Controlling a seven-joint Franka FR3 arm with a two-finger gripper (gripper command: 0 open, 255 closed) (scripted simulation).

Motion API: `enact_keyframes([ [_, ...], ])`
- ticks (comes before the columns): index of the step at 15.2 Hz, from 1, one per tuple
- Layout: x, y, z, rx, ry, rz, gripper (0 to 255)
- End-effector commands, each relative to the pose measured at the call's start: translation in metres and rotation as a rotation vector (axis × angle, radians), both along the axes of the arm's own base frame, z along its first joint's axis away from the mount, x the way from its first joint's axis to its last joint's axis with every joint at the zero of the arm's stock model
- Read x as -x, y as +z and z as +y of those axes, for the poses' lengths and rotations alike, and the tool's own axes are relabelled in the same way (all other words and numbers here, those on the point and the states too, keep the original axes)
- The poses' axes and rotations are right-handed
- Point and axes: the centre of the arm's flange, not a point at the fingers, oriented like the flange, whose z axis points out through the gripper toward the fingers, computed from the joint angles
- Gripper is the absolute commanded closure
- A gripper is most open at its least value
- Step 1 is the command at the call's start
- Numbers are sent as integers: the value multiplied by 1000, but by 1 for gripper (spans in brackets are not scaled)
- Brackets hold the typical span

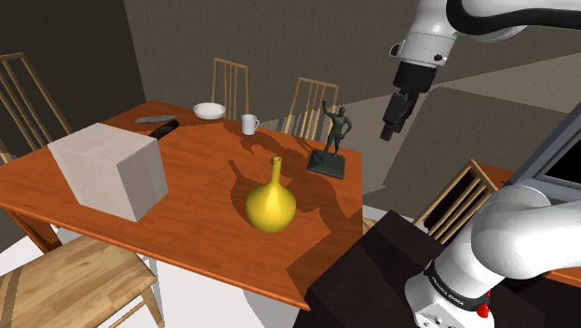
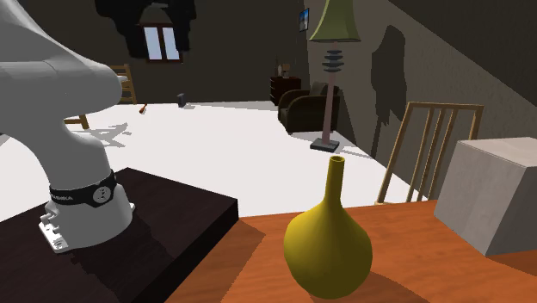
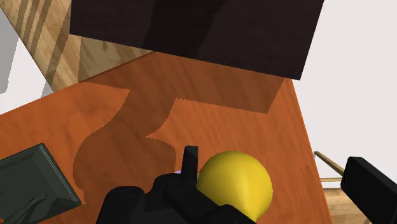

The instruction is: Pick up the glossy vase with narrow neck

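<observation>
On the wooden table (image 1: 200,186), near the stand-side edge: one yellow vase (image 1: 271,207), upright, glossy, probably slippery and breakable. Take it gently at the narrow neck. Your gripper (image 1: 387,129) hangs well above, fingers spread apart.

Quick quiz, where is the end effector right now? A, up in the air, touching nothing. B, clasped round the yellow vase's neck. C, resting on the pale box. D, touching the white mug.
A: in the shoulder view the end effector hangs in the air, higher than the dark figurine and well apart from the yellow vase.
</observation>
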Motion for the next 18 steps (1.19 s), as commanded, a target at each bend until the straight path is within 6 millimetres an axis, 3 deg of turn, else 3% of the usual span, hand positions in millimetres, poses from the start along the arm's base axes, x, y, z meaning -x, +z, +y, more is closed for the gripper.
enact_keyframes([
  [1, 0, 0, 0, 0, 0, 0, 0],
  [18, -188, -110, 106, 88, 8, 98, 0],
])
